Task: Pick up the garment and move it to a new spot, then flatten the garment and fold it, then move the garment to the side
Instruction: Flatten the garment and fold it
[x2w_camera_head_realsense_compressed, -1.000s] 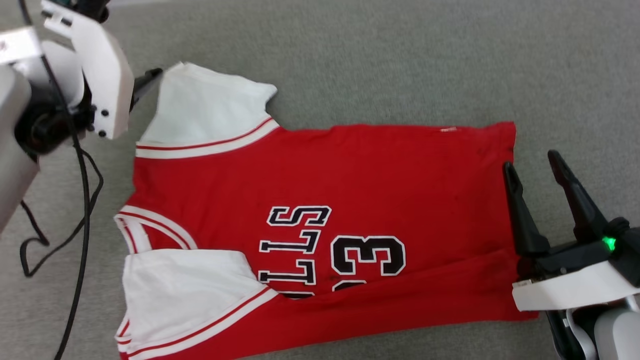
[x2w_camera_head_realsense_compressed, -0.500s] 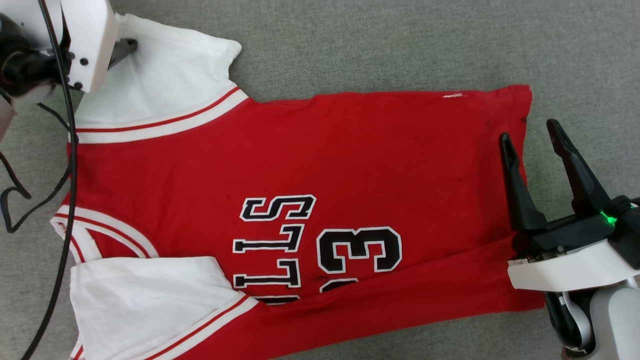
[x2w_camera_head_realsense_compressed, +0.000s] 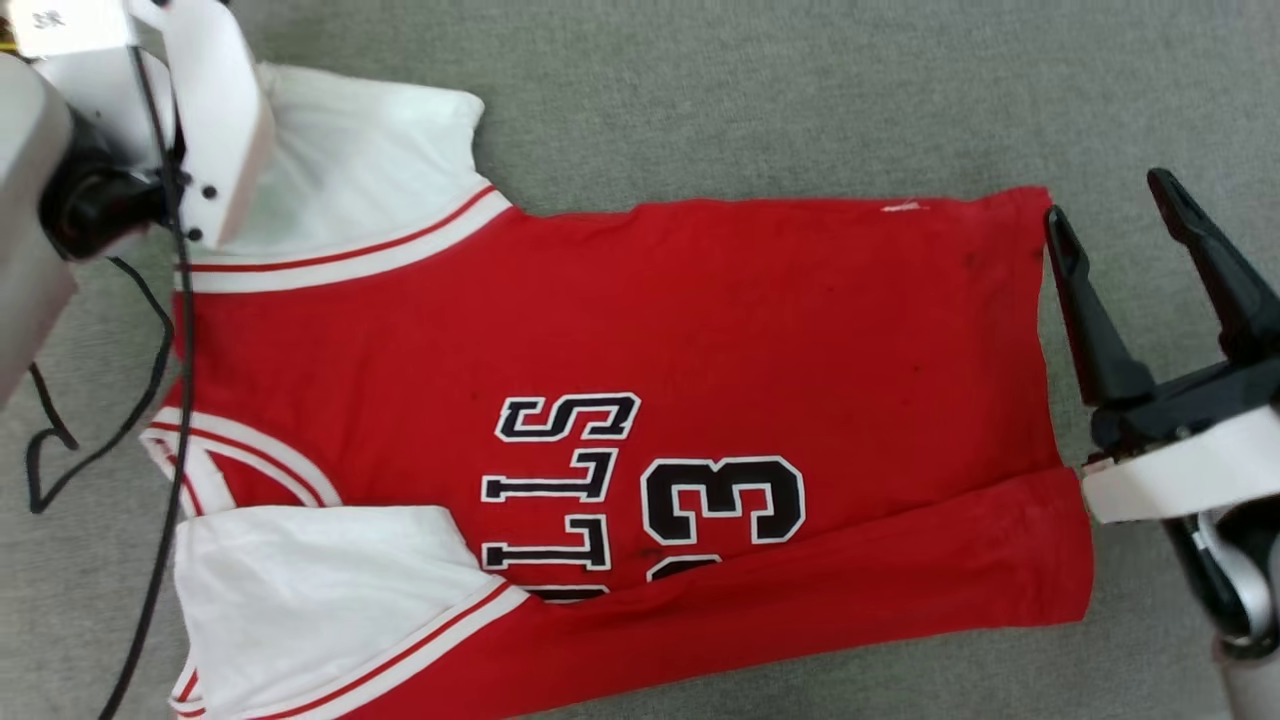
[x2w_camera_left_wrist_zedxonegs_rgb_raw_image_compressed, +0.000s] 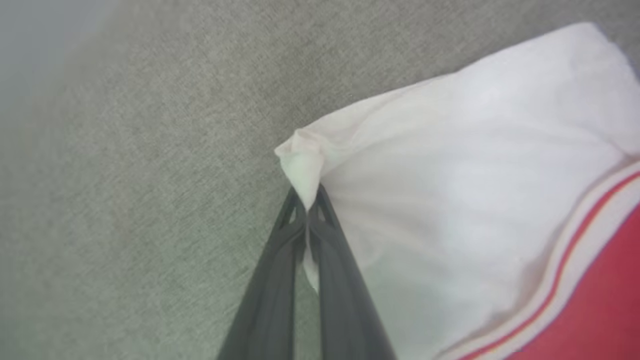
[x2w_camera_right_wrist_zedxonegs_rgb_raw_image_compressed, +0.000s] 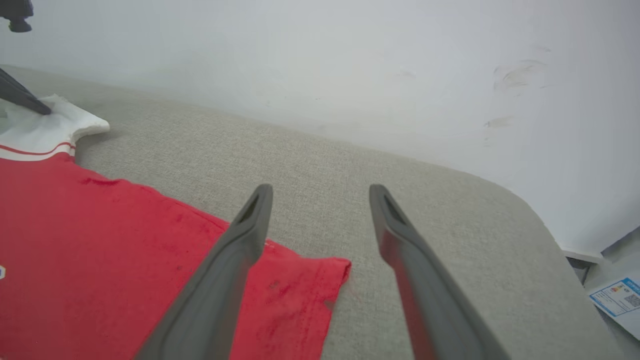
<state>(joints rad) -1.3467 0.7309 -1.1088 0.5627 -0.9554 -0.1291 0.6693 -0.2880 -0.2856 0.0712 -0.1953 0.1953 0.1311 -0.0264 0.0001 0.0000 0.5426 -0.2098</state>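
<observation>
Pinching a white sleeve corner (x2w_camera_left_wrist_zedxonegs_rgb_raw_image_compressed: 300, 155) of the flat red jersey T-shirt (x2w_camera_head_realsense_compressed: 700, 330) with our left gripper (x2w_camera_left_wrist_zedxonegs_rgb_raw_image_compressed: 307, 200) — right gripper (x2w_camera_head_realsense_compressed: 1108, 198) agape, empty — we judge folding barely begun.

left gripper (x2w_camera_left_wrist_zedxonegs_rgb_raw_image_compressed: 306, 207) pinched tight on the garment (x2w_camera_left_wrist_zedxonegs_rgb_raw_image_compressed: 450, 175), its pale wrist (x2w_camera_head_realsense_compressed: 210, 120) way up top left, right gripper (x2w_camera_head_realsense_compressed: 1108, 200) fingers spread wide, pointing up

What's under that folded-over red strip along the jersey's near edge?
The garment folds over itself there: the strip covers the end of the lettering and most of one digit, whose top peeks out. Anything beneath cannot be seen.
</observation>
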